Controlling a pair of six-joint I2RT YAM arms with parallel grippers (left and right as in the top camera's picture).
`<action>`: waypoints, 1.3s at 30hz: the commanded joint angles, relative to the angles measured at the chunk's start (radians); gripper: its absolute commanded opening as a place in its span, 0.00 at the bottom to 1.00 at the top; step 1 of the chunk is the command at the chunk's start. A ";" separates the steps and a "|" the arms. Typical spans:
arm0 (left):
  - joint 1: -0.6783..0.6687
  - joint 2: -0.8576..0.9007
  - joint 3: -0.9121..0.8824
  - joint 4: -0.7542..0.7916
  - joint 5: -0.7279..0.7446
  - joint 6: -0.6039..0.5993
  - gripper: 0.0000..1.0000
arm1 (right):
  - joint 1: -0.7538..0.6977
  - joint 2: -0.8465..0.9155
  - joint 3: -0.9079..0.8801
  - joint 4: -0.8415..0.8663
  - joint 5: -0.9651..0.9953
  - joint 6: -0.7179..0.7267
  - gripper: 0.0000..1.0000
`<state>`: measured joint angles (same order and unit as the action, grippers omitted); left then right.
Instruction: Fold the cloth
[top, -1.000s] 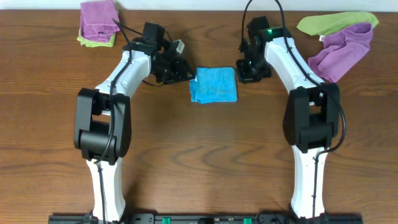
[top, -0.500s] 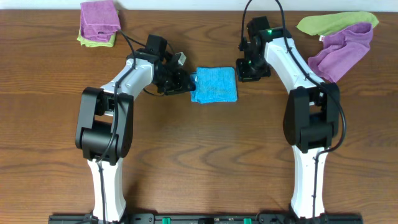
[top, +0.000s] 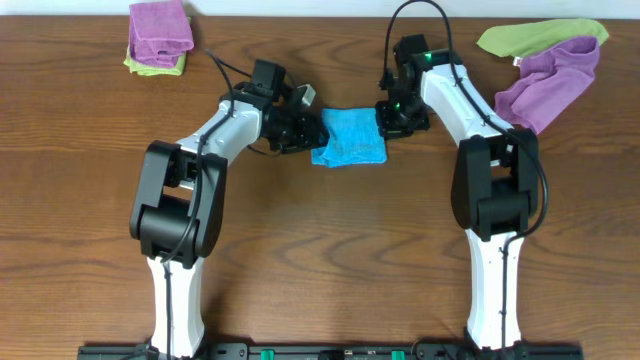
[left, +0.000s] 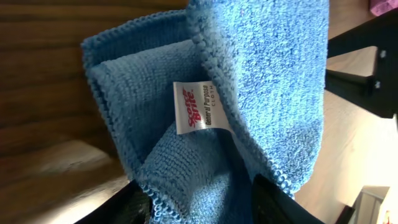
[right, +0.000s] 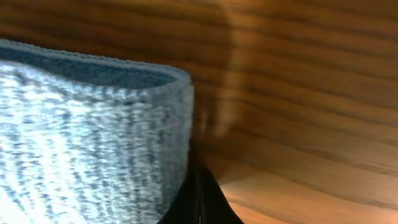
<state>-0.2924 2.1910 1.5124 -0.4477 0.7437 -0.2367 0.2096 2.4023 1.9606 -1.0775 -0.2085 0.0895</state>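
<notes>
The soft sky-blue microfibre cloth (top: 350, 138) lies bunched near the far middle of the brown wooden desk (top: 320, 250), between both arms. The left pincer (top: 308, 130) has the folded layers between its open fingers, close to the small white tag (left: 200, 107). The right pincer (top: 386, 120) is closed tight and seems to pinch the other edge. The cloth looks light and floppy, so it may sag or slip open. I think the corners and stitched edges are the best places to hold it
</notes>
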 joint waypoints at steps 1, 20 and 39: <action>0.007 0.013 -0.005 -0.006 0.016 -0.022 0.51 | 0.018 0.030 -0.007 0.001 -0.013 0.011 0.02; 0.094 0.013 -0.005 -0.072 0.273 0.031 0.77 | 0.018 0.030 -0.007 -0.007 -0.013 0.006 0.01; 0.025 0.013 -0.005 -0.062 0.086 0.031 0.87 | 0.019 0.030 -0.007 -0.007 -0.013 0.005 0.02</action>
<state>-0.2588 2.1910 1.5124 -0.5053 0.9070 -0.2276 0.2203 2.4023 1.9606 -1.0809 -0.2131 0.0914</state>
